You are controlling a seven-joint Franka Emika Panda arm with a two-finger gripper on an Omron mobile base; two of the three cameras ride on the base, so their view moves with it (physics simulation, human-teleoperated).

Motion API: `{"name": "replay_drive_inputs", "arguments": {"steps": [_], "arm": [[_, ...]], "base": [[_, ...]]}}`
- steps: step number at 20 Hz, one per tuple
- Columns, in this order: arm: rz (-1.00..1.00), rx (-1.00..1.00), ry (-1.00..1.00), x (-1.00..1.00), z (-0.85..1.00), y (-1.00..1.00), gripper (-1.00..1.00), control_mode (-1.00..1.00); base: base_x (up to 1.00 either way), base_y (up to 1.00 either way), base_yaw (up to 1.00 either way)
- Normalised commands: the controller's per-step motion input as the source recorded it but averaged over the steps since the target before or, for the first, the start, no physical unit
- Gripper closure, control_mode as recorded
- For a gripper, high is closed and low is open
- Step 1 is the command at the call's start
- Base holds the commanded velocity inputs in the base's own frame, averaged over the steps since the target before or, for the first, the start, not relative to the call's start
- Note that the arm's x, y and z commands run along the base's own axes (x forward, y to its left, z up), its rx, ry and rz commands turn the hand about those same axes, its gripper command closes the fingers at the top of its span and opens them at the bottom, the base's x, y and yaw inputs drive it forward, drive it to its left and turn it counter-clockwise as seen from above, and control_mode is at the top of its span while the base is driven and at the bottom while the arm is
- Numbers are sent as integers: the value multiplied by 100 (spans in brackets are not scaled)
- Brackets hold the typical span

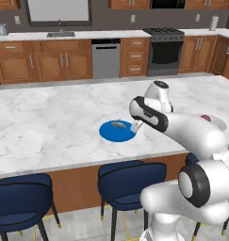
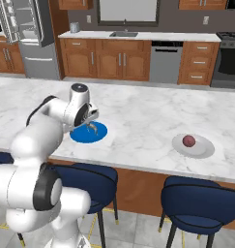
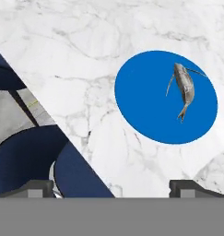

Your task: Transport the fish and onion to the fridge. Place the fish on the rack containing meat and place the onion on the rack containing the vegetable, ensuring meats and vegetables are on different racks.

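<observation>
- Starting at the left of the right base view, the fridge (image 2: pixel 27 34) stands open at the far wall, its door shelves showing, well apart from the tabletop (image 2: pixel 138 121); both items need carrying across the room, so I judge no transport has begun.
- Next along, the arm bends down over the blue plate (image 2: pixel 88 132), which sits near the tabletop's near edge. The claw (image 2: pixel 91 119) hangs just above the plate, placed there, I judge, to come down on the fish (image 2: pixel 92 127).
- In the hand view the fish (image 3: pixel 184 87) lies flat on the plate (image 3: pixel 150 106), off-centre toward one rim. Its long axis runs roughly along the view's up-down direction, slightly slanted, with the tail pointing toward the bottom and the head toward the top. A thin fin sticks out to each side.
- The claw's two tips stand wide apart at the bottom of the hand view, holding nothing. The fish sits to one side of the gap, so I judge the hand needs to shift over it and line up across the slim body, not along it.
- Farthest right, the onion (image 2: pixel 188 141) rests on a grey dish (image 2: pixel 202 148), well apart from the plate, untouched.
</observation>
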Motion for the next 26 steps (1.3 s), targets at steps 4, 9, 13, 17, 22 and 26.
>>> {"name": "replay_drive_inputs", "arguments": {"steps": [4,9,13,17,22,26], "arm": [[-3,-9,2,54,-42,16,-100,-100],[0,-1,9,36,-23,-4,-100,-100],[0,0,2,26,-15,-14,-100,-100],[0,0,0,27,-20,-4,-100,-100],[0,0,0,23,-21,0,-100,-100],[0,0,0,39,-20,0,-100,-100]], "base": [[0,0,0],[0,0,0],[0,0,0],[0,0,0],[0,0,0],[0,0,0]]}}
